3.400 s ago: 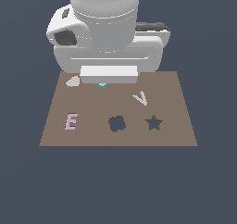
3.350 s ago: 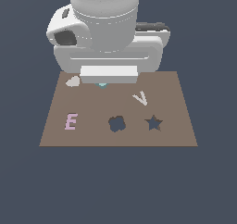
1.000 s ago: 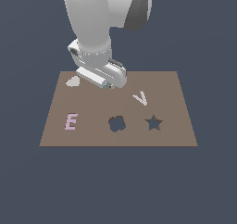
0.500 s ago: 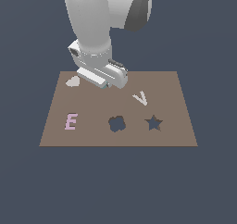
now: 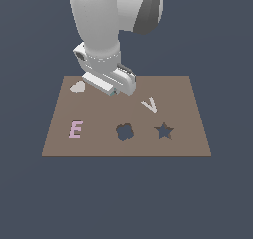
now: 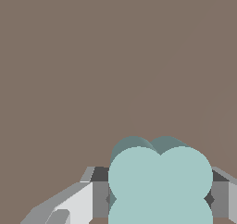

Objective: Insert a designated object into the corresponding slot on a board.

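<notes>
Wrist view: gripper (image 6: pixel 159 200) closed on teal piece (image 6: pixel 159 181), one finger (image 6: pixel 99 197) against each side, plain brown board (image 6: pixel 92 56) behind. Exterior view: arm (image 5: pixel 101 40) over the board's (image 5: pixel 188 134) far edge, between heart (image 5: pixel 77 87) and V (image 5: pixel 149 104), piece barely visible as a teal speck beneath the hand. Near the front edge, flower slot (image 5: pixel 125 132) empty, between E (image 5: pixel 75 130) and star cut-out (image 5: pixel 164 131).

Pale pink block letter E (image 5: pixel 75 130) lying flat toward the exterior view's left. Whitish heart shape (image 5: pixel 77 87) farther back on that side. White letter V (image 5: pixel 149 104) and dark star-shaped cut-out (image 5: pixel 164 131) toward the right.
</notes>
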Motion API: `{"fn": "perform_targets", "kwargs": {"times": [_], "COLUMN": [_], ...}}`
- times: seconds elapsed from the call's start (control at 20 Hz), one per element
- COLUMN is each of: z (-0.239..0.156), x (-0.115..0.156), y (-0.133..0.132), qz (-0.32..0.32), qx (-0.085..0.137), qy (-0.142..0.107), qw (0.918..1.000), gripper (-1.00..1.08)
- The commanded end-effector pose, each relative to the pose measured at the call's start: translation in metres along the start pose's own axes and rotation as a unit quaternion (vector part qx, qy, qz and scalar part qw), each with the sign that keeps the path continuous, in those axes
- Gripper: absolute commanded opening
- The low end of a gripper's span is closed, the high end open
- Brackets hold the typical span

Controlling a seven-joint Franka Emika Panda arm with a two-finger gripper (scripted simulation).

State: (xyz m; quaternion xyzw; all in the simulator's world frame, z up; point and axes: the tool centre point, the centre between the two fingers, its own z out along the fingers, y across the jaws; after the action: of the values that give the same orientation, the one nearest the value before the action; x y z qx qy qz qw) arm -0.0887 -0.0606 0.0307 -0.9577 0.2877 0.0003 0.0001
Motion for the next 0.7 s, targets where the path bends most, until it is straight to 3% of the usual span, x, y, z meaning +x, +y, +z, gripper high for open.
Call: {"fn": "perform_targets", "kwargs": {"times": [0.0,0.65], "z": [0.0,-0.004], "x": [0.001,0.022], "y": [-0.005,-0.055], "qz": [0.008,0.113], "qx": [0.0,0.001], "qy": [0.0,0.0], "qw": [1.0,0.9936], "gripper": [-1.0,-1.0]}}
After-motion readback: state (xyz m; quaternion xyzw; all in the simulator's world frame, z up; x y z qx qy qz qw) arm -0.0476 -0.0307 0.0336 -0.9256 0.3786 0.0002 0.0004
